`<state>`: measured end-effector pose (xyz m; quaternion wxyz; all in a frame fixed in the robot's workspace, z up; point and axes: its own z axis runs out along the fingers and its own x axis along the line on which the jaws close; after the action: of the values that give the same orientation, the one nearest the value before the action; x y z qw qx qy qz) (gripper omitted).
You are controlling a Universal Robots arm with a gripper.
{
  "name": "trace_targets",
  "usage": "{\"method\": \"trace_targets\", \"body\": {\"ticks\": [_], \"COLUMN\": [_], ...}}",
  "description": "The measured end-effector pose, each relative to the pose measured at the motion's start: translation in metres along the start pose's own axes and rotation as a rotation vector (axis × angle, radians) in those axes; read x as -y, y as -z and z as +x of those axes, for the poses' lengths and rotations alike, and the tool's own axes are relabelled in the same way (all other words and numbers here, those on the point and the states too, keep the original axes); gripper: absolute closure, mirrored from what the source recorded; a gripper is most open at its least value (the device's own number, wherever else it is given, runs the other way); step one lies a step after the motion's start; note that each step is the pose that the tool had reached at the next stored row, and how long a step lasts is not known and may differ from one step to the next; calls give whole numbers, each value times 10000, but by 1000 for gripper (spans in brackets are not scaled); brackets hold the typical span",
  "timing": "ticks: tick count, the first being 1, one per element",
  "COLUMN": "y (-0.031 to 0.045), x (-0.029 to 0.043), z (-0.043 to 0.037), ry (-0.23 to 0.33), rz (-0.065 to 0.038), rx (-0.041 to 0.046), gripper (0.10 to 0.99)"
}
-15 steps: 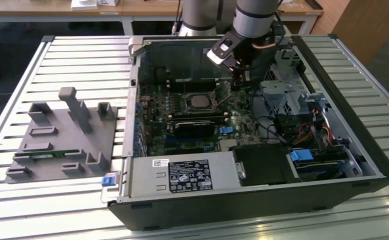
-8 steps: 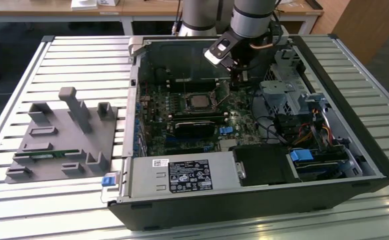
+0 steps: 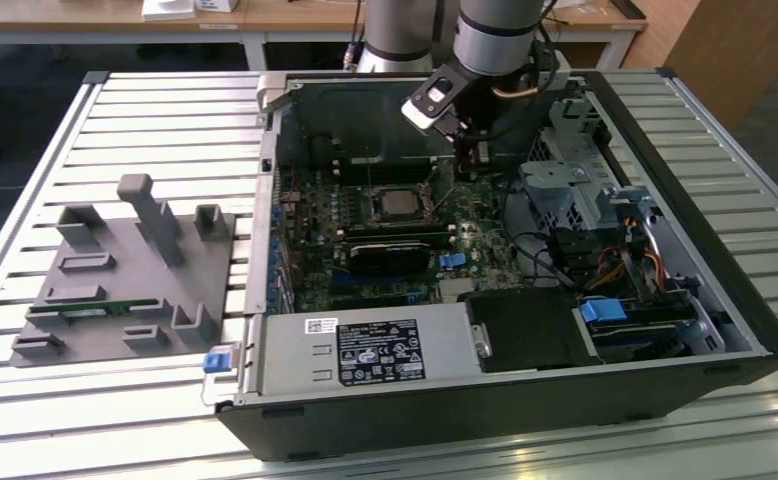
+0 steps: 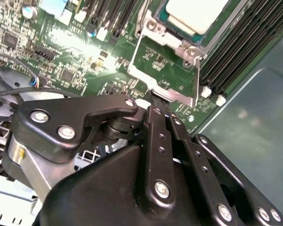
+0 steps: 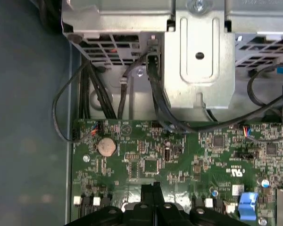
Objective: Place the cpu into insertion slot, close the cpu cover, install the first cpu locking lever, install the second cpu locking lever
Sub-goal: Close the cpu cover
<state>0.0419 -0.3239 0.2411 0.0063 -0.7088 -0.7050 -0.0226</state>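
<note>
The cpu lies flat in its socket on the motherboard inside the open computer case; in the second wrist view its pale metal top sits seated in the slot. The cpu cover, a thin silver frame with an open middle, is swung open away from the socket, with green board showing through it. My gripper hangs just to the exterior view's right of the socket. Its black fingers are pressed together, and the tips meet the cover's outer edge. In the first wrist view the gripper is shut over the board.
A metal drive cage and loose cables crowd the exterior view's right of the gripper. A black module lies near the socket, and the power supply sits at the case front. A grey parts fixture stands on the slatted table.
</note>
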Motion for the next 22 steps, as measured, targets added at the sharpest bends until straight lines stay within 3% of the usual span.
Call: {"method": "trace_targets", "body": {"ticks": [9,22], "y": [3,3], "x": [186,374], "z": [-1,-2], "ry": [0,0], "rz": [0,0], "rx": [0,1], "gripper": [973,973]}}
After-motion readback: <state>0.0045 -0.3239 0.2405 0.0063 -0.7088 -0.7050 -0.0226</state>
